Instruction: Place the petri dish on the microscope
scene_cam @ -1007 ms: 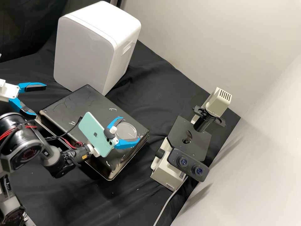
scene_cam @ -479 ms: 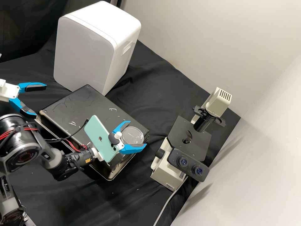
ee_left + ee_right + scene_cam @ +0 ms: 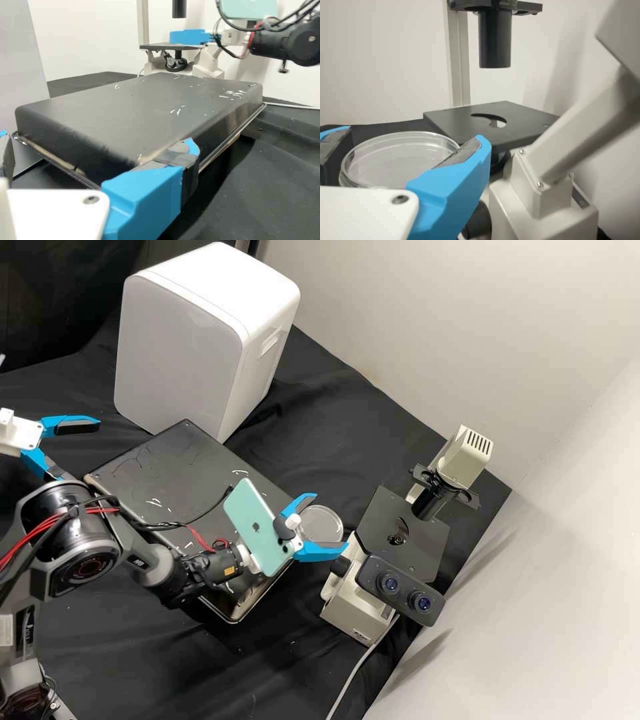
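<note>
A clear round petri dish [image 3: 320,523] hangs above the black cloth between the black tray and the microscope [image 3: 373,600]. My right gripper [image 3: 329,521] is shut on it, one blue finger on each side. In the right wrist view the petri dish [image 3: 395,160] sits between the fingers of the right gripper [image 3: 405,142], level with and just short of the microscope's black stage [image 3: 520,117]; the dark lens tube [image 3: 495,35] hangs over the stage hole. My left gripper [image 3: 75,447] stands open at the tray's far left corner, holding nothing.
An upturned black tray [image 3: 173,473] lies mid-bench, also close in front of the left gripper [image 3: 97,142]. A large white box [image 3: 200,333] stands behind it. A mint green phone [image 3: 257,527] rides on the right wrist. White walls close in behind and right of the microscope.
The right arm has carried the petri dish off the black tray and rightward toward the microscope stage. The left gripper has hardly moved.
</note>
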{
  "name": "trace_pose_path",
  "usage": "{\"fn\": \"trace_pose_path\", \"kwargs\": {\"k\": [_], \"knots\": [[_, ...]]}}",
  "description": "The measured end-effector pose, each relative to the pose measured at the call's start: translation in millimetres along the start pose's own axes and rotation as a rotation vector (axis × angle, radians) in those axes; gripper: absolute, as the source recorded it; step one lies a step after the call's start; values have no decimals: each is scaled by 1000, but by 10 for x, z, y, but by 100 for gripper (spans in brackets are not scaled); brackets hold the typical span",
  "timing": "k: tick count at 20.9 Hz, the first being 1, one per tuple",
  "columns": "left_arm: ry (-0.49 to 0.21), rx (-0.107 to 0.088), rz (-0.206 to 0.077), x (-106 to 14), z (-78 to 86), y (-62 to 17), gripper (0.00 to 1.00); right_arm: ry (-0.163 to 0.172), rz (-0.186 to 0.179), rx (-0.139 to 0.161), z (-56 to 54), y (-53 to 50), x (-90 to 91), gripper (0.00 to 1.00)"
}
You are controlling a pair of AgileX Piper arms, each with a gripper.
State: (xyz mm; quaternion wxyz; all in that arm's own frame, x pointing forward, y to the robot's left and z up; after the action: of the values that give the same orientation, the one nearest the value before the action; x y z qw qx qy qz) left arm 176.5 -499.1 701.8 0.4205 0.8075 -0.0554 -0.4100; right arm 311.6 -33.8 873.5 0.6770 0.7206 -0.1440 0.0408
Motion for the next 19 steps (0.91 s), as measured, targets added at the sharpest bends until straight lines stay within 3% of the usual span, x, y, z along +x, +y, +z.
{"fn": "trace_pose_path", "kwargs": {"k": [10, 16, 19], "knots": [[-1, -3, -8, 12, -3, -16, 100, -12, -5, -36, -135, 22, 463, 0], [-9, -2, -11, 17, 13, -22, 100, -39, -33, -47, -117, -14, 698, 0], [-7, -8, -23, 33, 1, -46, 100, -61, -44, -54, -45, -42, 825, 0]]}}
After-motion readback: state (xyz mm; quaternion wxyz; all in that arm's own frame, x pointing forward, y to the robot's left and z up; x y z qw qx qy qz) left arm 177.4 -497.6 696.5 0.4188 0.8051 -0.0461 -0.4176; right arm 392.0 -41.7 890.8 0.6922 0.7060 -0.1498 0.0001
